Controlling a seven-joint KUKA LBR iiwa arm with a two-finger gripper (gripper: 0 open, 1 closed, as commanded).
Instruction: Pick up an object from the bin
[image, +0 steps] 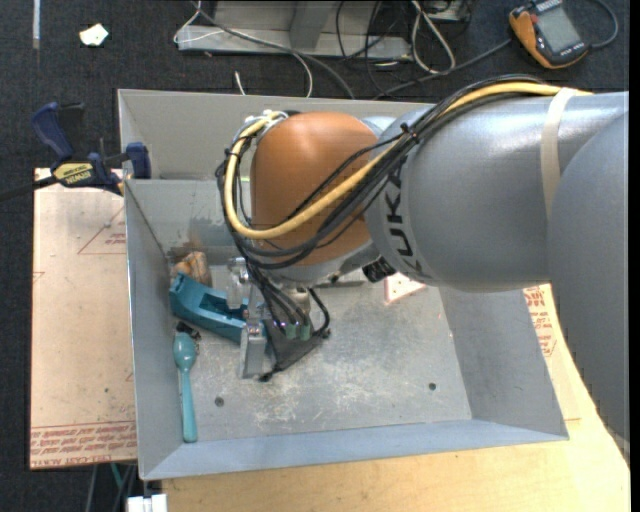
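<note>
My gripper (256, 352) reaches down to the bin floor at the left middle, below the orange cover. A teal plastic block-shaped thing (205, 306) lies just left of it, touching or almost touching its side. A teal spoon (185, 385) lies lower left along the bin's left wall, bowl end up near the block. A small dark thing (292, 346) sits right against the gripper's right side; whether it is held I cannot tell. A brown wooden piece (191, 266) rests above the teal block.
A white and pink card (401, 288) lies on the floor to the right, partly under the arm. The arm covers the bin's upper right. The floor along the lower right is bare grey metal with scuffs.
</note>
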